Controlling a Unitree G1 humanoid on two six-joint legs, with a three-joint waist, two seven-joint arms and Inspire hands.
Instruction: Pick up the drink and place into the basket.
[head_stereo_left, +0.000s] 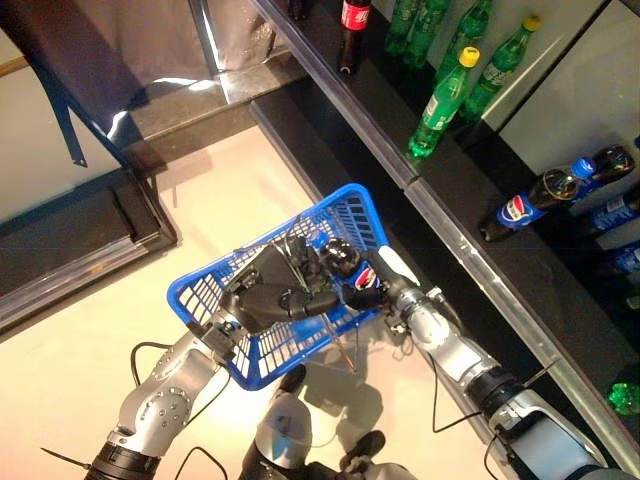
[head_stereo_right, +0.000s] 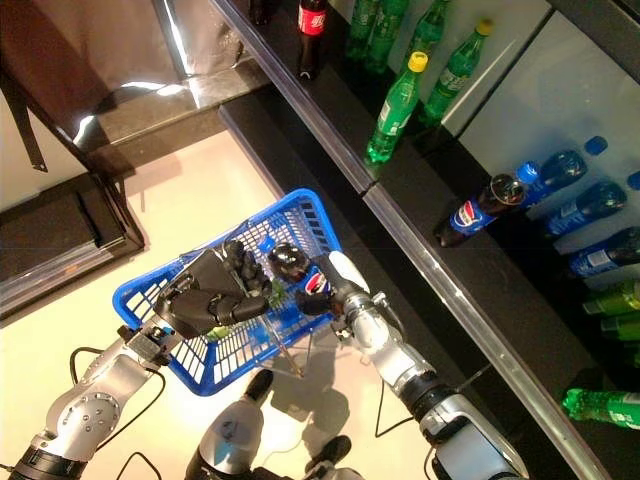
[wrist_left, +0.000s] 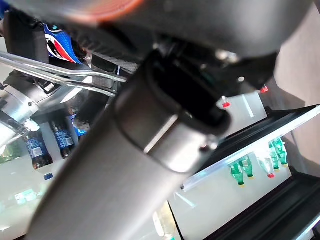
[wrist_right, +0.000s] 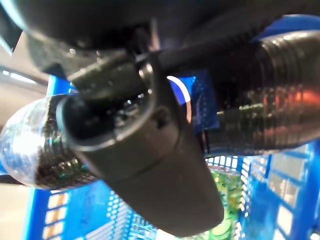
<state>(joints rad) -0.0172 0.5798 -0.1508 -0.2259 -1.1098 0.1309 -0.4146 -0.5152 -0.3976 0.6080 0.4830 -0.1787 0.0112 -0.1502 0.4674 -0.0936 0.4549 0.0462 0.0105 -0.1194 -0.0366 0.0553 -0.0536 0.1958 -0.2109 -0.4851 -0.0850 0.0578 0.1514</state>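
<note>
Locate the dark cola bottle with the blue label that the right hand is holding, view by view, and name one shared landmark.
Left eye view: dark cola bottle with blue label, centre, over the basket.
Right eye view: centre, in the right hand.
Left wrist view: label at one corner.
Right wrist view: fills the frame.
Shared landmark: blue plastic mesh basket, held by the left hand.

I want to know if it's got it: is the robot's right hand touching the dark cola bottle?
Touching. The right wrist view shows the right hand curled round the dark cola bottle.
</note>
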